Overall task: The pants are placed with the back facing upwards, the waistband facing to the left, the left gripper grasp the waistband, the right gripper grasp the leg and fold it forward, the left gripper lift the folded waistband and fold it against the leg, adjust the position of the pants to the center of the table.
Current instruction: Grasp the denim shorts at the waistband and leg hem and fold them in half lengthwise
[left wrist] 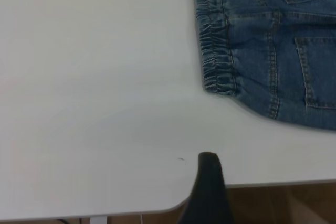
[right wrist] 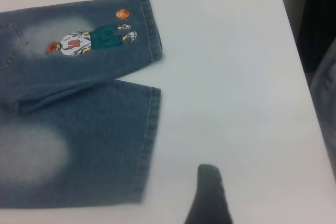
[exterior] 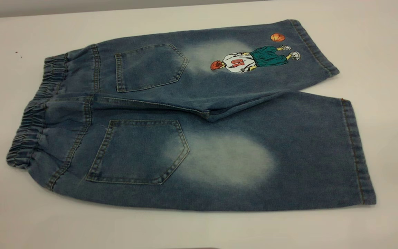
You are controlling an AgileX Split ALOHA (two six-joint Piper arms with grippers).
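The denim shorts lie flat and unfolded on the white counter, back side up, both back pockets showing. Taking the shorts as the landmark: their gathered elastic waistband forms the edge toward the left arm's side, and the two leg hems point toward the right arm's side. The leg with the large pale oval and no print is the near half of the shorts in the exterior view; the leg carrying the cartoon basketball player print is the far half, and its inner edge slightly overlaps the plain leg near the crotch seam.

The left hand shows in its wrist view only as one dark fingertip over bare counter, off the waistband end of the shorts, near the counter's edge and apart from the fabric. Whether it is spread or pressed together cannot be told.

The right hand likewise shows as a single dark fingertip over bare counter, beyond the hem of the plain leg and not touching it. Its state cannot be told either.
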